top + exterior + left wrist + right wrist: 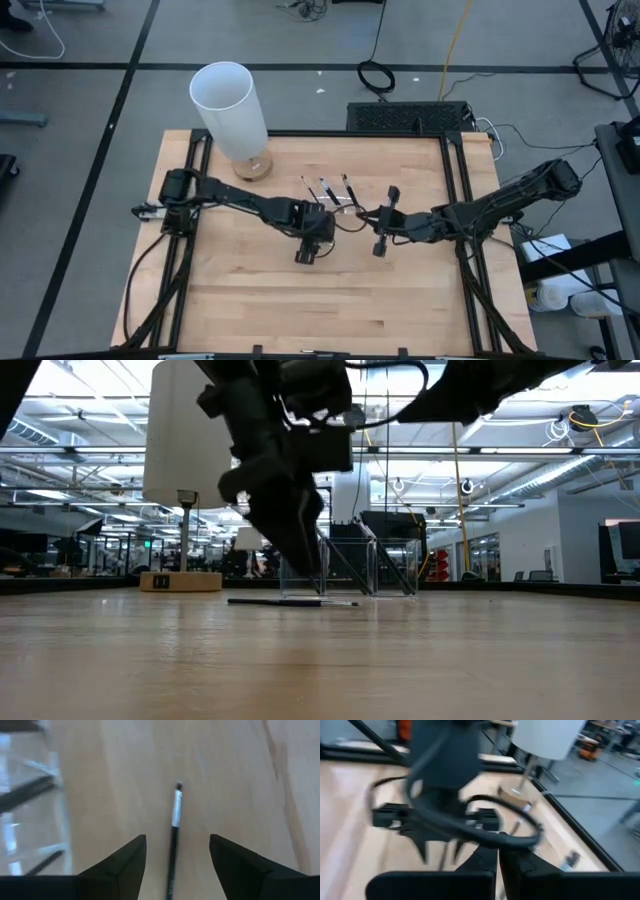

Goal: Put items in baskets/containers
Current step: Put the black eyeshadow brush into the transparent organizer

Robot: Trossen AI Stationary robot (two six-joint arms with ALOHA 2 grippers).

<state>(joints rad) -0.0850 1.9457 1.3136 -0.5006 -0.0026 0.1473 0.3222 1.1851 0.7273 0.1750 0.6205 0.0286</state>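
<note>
Brush (175, 827) lies btwn open left end effector (177, 857) fingers (right end effector (498, 865) shut, empty) beside tray (345, 568).

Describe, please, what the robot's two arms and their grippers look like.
Both arms are dark, slim and jointed, with thin black cables looping along them. The left gripper has two black, wedge-shaped fingers that taper to blunt tips. The right gripper has the same matte black fingers. No markings are legible.
</note>
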